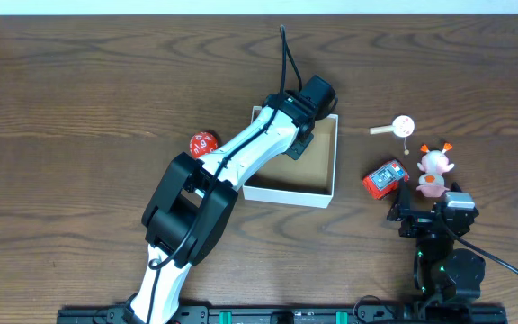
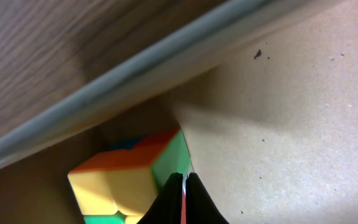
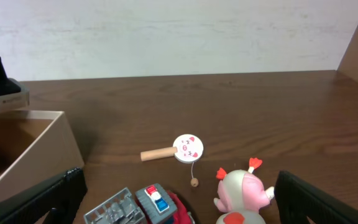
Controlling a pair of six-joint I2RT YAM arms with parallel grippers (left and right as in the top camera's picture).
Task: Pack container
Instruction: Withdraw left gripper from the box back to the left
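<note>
The container (image 1: 329, 184) is a square shallow box with white walls and a tan inside, at the table's middle. My left gripper (image 1: 300, 129) reaches down into its far part. In the left wrist view that gripper (image 2: 184, 178) is shut, its tips just above the tan floor (image 2: 284, 130) and next to a multicoloured cube (image 2: 120, 183) that lies in the corner under the white wall (image 2: 166, 59). My right gripper (image 1: 421, 202) is open near the front right, its fingers (image 3: 48, 199) spread wide either side of a red toy truck (image 3: 151, 208) and a pink figure (image 3: 244, 193).
A red ball (image 1: 203, 144) lies left of the container, beside the left arm. The toy truck (image 1: 385, 178), the pink figure (image 1: 433, 171) and a small rattle drum on a stick (image 1: 401, 126) lie right of the container. The container's wall (image 3: 33, 152) shows at the left of the right wrist view.
</note>
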